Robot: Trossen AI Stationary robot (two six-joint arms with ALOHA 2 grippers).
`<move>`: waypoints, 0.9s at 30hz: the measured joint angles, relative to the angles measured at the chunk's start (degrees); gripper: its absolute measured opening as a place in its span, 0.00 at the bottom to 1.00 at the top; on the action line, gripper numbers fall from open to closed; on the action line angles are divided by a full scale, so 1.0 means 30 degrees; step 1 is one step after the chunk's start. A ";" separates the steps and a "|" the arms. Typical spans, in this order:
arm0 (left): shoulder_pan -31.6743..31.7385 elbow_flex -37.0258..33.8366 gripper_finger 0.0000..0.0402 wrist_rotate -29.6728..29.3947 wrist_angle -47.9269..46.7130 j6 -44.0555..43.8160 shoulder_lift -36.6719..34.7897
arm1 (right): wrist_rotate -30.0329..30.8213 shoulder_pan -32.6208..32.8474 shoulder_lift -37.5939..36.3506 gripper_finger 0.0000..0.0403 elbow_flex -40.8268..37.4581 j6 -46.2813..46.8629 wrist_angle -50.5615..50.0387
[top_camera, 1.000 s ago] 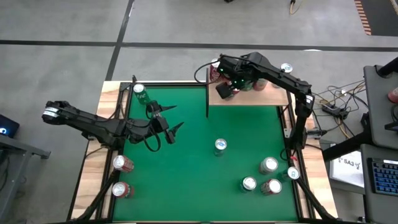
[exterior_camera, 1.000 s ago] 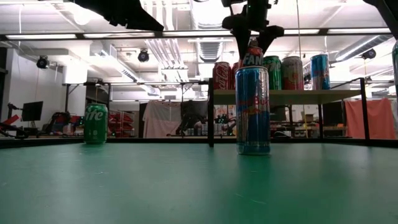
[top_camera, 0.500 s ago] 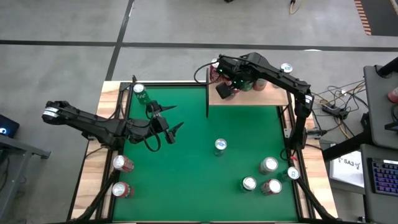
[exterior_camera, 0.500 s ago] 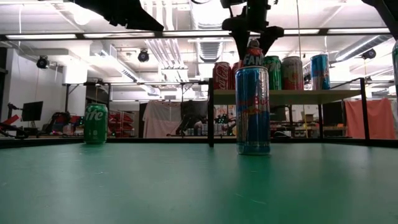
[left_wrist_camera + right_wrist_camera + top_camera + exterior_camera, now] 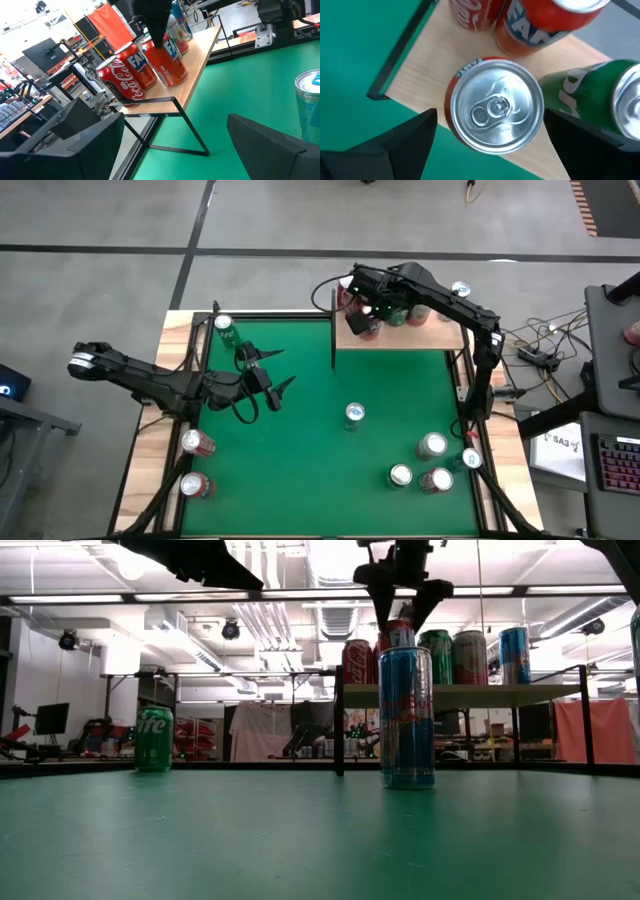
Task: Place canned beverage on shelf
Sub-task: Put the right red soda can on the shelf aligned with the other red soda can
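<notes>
The shelf (image 5: pixel 445 332), a light-wood board on black posts, stands at the table's far right. An orange Fanta can (image 5: pixel 495 110) stands upright on its base near the board's left near corner, beside a Coca-Cola can (image 5: pixel 120 82), a second Fanta can (image 5: pixel 137 65) and a green can (image 5: pixel 592 100). My right gripper (image 5: pixel 490 119) is open just above the orange can, one finger on either side of its top, with a gap to each. My left gripper (image 5: pixel 268 380) is open and empty over the table's left half.
A tall blue can (image 5: pixel 353 413) stands mid-table, and a green Sprite can (image 5: pixel 224 330) at the far left. Four cans (image 5: pixel 430 465) cluster at the near right. Two red cans (image 5: pixel 195 465) stand on the table along its left edge. More cans fill the shelf's right part (image 5: pixel 485 655).
The orange can under my right gripper has come down and now stands lower, on the shelf board. My right gripper has shifted slightly toward the table's far edge above it.
</notes>
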 joint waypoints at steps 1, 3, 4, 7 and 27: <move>0.0000 0.0000 0.84 0.0000 0.0000 -0.0003 0.0000 | 0.0000 -0.0001 0.0000 0.89 0.0203 0.0002 0.0007; 0.0000 0.0000 0.84 0.0000 0.0000 -0.0003 0.0000 | 0.0005 -0.0003 -0.0011 0.89 0.0675 -0.0003 0.0002; 0.0000 0.0000 0.84 0.0000 0.0000 0.0001 0.0000 | 0.0007 0.0002 -0.0015 0.89 0.0911 -0.0005 -0.0001; 0.0000 0.0000 0.84 0.0000 0.0000 -0.0003 0.0000 | 0.0007 0.0002 -0.0024 0.89 0.1712 -0.0230 0.0000; 0.0000 0.0000 0.84 0.0007 -0.0329 -0.0578 0.0000 | 0.1553 0.2192 -0.0584 0.12 0.1518 -0.3929 -0.0279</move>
